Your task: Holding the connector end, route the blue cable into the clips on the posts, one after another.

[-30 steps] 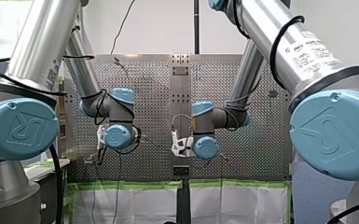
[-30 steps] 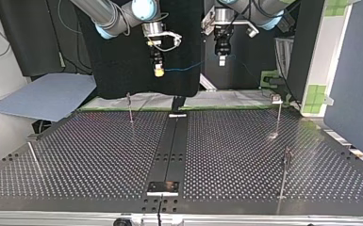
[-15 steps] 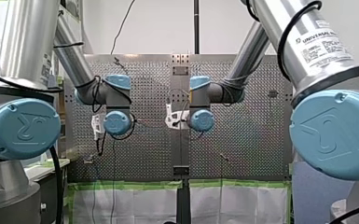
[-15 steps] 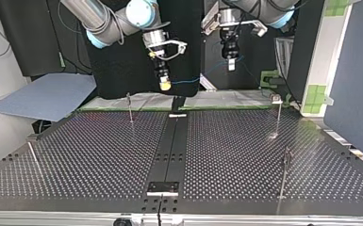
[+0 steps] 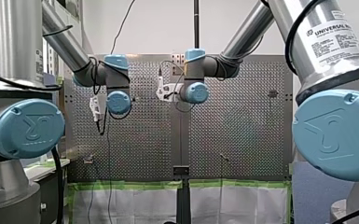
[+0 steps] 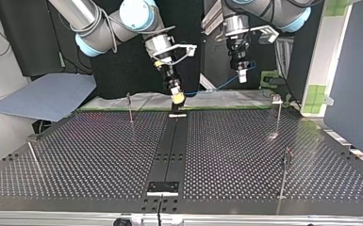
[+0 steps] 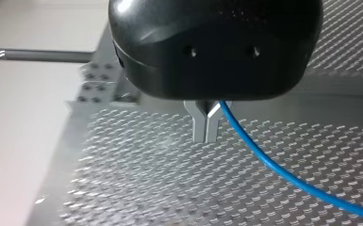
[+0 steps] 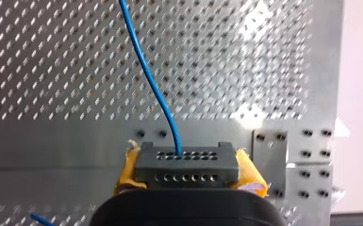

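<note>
My right gripper [image 8: 187, 170] is shut on a grey connector block [image 8: 186, 160], held between its yellow pads [image 8: 128, 165]. The blue cable [image 8: 144, 66] leaves the block and runs ahead over the perforated plate. Shut metal fingers of my left gripper [image 7: 205, 134] pinch the blue cable [image 7: 273, 167], which trails off to one side. In the top view my right gripper [image 6: 177, 98] hangs over the table's far edge at the middle. My left gripper [image 6: 242, 77] is higher and further right there. The blue cable [image 6: 219, 86] sags between them.
Thin clip posts stand on the perforated table [image 6: 99, 155]: one far left of centre [image 6: 130, 107], one at the far right [image 6: 278, 115], one at the near right [image 6: 285, 174]. A leaning rod [image 6: 32, 157] stands at the near left. A dark centre strip [image 6: 169, 150] runs down the table.
In the top view both grippers have come lower and moved rightward, my right one down to the table's far edge. In the front view both wrists have risen. The cable sags more.
</note>
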`<state>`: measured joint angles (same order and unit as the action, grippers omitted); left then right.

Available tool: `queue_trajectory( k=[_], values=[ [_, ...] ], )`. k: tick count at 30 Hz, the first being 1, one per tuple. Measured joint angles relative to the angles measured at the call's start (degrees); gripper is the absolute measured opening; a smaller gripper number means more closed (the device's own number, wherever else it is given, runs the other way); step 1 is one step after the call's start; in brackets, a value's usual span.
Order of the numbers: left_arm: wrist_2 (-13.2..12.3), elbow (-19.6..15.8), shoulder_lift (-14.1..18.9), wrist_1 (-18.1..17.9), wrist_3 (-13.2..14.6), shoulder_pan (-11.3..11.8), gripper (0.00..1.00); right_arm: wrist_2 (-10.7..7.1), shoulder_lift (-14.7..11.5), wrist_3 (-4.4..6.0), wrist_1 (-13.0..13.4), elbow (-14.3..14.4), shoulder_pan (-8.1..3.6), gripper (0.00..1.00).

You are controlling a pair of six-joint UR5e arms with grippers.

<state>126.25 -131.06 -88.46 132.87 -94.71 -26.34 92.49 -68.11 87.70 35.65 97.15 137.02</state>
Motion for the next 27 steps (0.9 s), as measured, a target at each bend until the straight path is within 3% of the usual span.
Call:
queue_trajectory(
  k=[5,13,19,27],
  values=[
    [0.6,3.1,2.1,3.1,-0.6,0.9,0.0,-1.45,0.0,0.41,-2.7,-2.7,0.18,0.0],
    [0.4,6.8,2.9,7.9,-0.9,3.1,0.0,-4.68,0.0,3.19,-7.7,-6.1,0.29,0.0],
    [-2.4,7.2,3.2,9.9,-0.8,6.5,0.0,-6.85,0.0,4.92,-10.1,-8.8,0.3,0.0],
    [-6.0,8.2,3.6,10.1,-0.7,11.3,0.0,-7.55,0.0,5.4,-12.5,-12.0,0.36,0.0]
  ],
)
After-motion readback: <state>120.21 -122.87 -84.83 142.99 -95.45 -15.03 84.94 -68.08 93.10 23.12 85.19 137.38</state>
